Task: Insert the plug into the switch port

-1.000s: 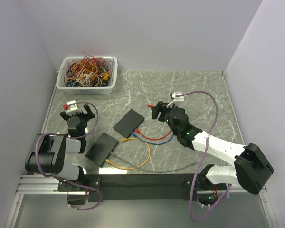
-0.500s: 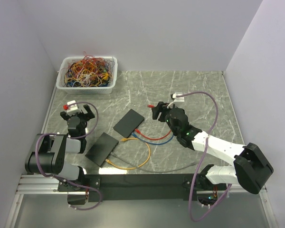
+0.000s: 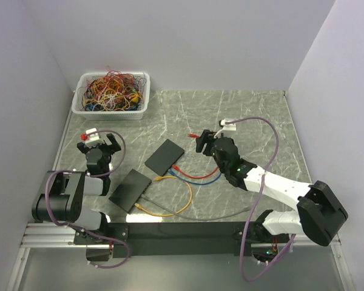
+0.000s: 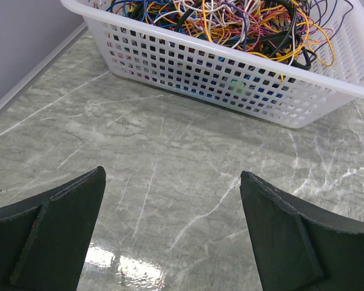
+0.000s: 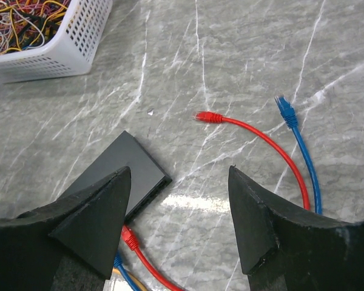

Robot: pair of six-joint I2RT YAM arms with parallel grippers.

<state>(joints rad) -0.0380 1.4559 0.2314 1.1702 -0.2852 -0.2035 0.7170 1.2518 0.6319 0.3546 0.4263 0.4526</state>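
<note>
Fingers of the right end effector [image 5: 179,200] stand apart and empty, aimed down at the red cable plug [image 5: 205,116] lying loose mid-counter, evidently lined up for pickup. The flat black rectangular switch [image 5: 124,167] lies near, toward the grey marble counter [image 3: 242,109]'s left edge. The right arm reaches forward, wrist pitched down. The left end effector [image 4: 173,194] is likewise apart, idle by the left edge.

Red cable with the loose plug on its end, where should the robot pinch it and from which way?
Best to pinch the red cable's loose plug on its two long sides, coming straight down with the open right gripper. It lies flat on the grey marble table, nothing touching it, and its cord trails behind, so the tip is left free.
</note>
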